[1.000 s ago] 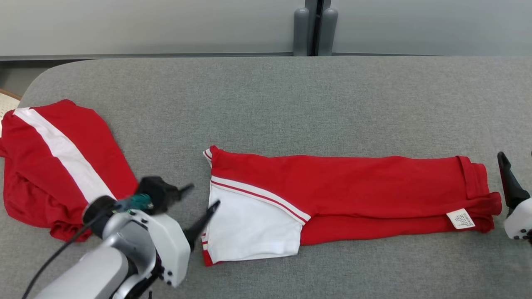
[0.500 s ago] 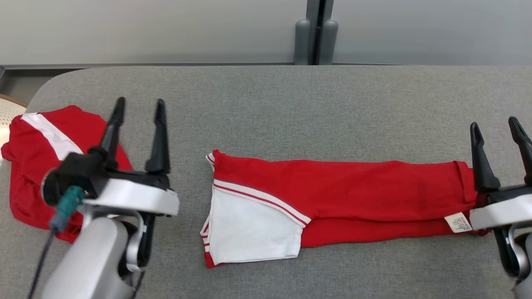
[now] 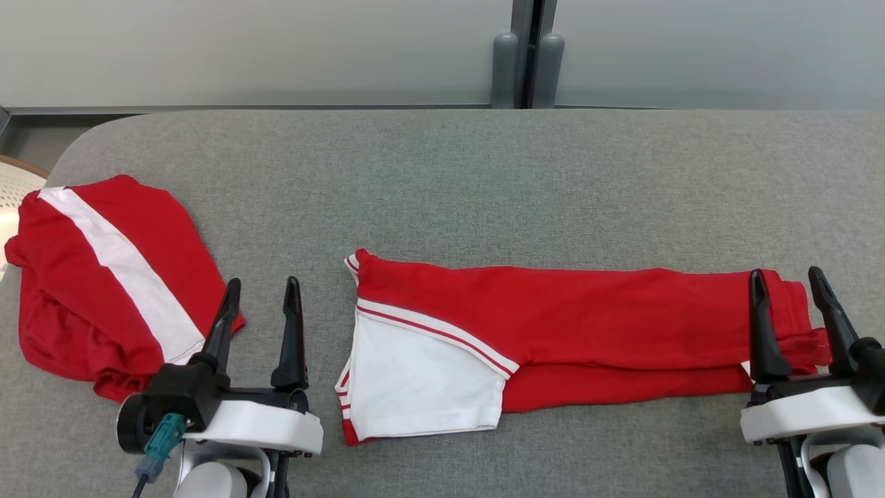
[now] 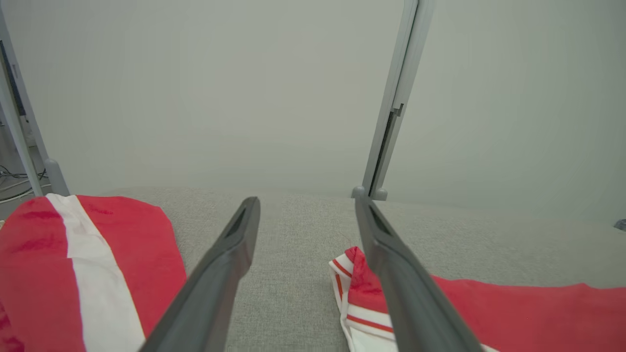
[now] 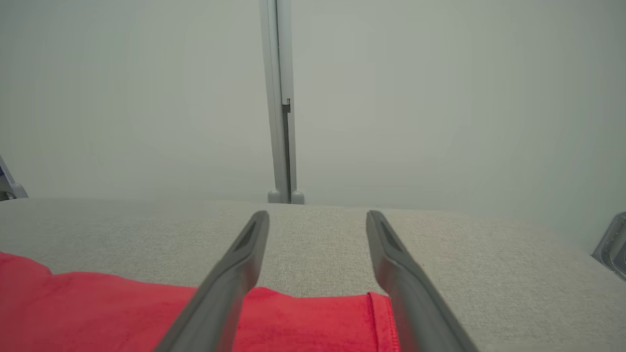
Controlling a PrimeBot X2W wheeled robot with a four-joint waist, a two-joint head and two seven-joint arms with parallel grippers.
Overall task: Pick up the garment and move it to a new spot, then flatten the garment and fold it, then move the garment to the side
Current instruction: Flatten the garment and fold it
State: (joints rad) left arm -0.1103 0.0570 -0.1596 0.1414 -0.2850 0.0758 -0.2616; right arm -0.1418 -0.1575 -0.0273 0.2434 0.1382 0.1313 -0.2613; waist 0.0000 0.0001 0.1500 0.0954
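Note:
A red garment (image 3: 588, 311) with a white sleeve lies folded into a long strip across the middle of the grey table (image 3: 442, 180). My left gripper (image 3: 264, 282) stands open just left of its sleeve end, holding nothing. In the left wrist view the left gripper (image 4: 307, 200) frames bare table, and the garment (image 4: 513, 313) lies beside its right-hand finger. My right gripper (image 3: 785, 273) is open over the garment's right end. In the right wrist view the red cloth of the garment (image 5: 122, 313) passes under the fingers of the right gripper (image 5: 318, 215).
A second red garment (image 3: 104, 277) with a broad white stripe lies crumpled at the table's left end; this striped garment (image 4: 49, 269) also sits left of my left fingers. A grey wall with a vertical post (image 3: 525, 62) rises behind the table.
My left gripper swung from pointing at the sleeve to fingers pointing away, then drew back toward me. My right gripper came into view and also drew back. The garment has not moved.

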